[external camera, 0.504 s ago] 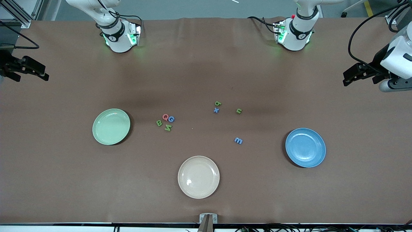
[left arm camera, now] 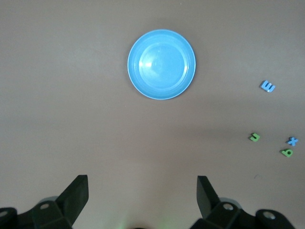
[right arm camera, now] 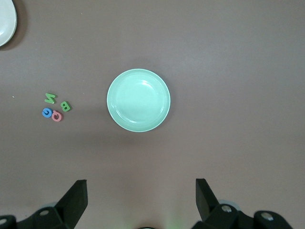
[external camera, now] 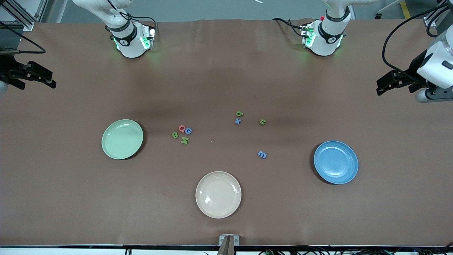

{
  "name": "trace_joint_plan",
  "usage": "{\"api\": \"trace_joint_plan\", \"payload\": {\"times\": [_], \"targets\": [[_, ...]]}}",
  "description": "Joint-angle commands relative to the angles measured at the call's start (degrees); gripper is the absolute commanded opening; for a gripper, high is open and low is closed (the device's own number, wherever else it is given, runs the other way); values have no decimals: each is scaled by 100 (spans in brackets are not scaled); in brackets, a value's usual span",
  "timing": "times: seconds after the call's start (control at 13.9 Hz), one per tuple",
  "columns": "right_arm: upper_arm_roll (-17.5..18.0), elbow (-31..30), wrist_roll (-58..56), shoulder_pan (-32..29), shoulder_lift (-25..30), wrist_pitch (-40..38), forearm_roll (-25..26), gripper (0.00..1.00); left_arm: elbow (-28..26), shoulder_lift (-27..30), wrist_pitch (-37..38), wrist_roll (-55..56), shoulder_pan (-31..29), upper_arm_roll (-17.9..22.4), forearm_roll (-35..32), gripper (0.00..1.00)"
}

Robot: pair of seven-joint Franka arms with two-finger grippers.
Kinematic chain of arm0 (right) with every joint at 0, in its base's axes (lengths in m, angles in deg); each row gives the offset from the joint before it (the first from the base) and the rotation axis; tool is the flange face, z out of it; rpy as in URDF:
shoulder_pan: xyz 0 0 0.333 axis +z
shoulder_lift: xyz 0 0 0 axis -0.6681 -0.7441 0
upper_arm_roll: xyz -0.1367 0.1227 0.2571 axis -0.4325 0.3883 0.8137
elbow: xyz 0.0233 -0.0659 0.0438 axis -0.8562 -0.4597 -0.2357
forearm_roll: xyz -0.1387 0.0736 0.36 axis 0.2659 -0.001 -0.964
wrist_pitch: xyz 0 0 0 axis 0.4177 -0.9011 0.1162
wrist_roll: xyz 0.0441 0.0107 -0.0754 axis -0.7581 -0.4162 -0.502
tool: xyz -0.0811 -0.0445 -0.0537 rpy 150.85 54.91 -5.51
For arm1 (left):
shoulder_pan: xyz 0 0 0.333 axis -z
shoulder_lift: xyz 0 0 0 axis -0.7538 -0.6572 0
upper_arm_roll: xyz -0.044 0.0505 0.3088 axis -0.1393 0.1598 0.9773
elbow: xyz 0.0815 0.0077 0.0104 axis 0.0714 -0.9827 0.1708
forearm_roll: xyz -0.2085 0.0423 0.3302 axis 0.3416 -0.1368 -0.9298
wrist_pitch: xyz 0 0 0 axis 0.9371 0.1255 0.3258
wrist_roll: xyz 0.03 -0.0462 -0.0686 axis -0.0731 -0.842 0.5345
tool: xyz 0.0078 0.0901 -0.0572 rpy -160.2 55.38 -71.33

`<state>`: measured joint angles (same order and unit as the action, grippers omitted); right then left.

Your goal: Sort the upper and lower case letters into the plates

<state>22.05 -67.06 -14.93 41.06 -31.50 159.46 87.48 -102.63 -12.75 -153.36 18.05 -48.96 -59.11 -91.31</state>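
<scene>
Capitals red Q (external camera: 182, 128), blue G (external camera: 188, 131), green B (external camera: 175, 135) and green N (external camera: 184, 140) lie clustered beside the empty pale green plate (external camera: 122, 139). Small letters lie apart toward the empty blue plate (external camera: 335, 162): a green one (external camera: 239, 113), blue x (external camera: 238, 121), green n (external camera: 262, 122), blue m (external camera: 262, 154). My left gripper (external camera: 379, 88) is open, high over the left arm's end of the table; its wrist view (left arm camera: 141, 183) shows the blue plate (left arm camera: 161, 64). My right gripper (external camera: 52, 83) is open over the right arm's end; its wrist view (right arm camera: 140, 186) shows the green plate (right arm camera: 138, 100).
A cream-beige plate (external camera: 218, 194) sits empty near the front edge, nearer the camera than the letters. A small metal bracket (external camera: 228, 241) stands at the table's front edge. The two arm bases stand along the top of the table.
Both grippers have shifted very slightly at the table's ends. The letters and plates have not moved.
</scene>
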Motion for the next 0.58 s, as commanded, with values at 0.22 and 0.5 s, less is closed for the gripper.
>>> {"api": "trace_joint_plan", "payload": {"times": [0.22, 0.5], "targets": [[65, -190, 490, 121, 194, -11, 76, 100, 90, -686, -113, 25, 521, 13, 12, 100], [39, -181, 455, 94, 185, 24, 67, 100, 37, -1642, -1412, 69, 1075, 4, 12, 100]]}}
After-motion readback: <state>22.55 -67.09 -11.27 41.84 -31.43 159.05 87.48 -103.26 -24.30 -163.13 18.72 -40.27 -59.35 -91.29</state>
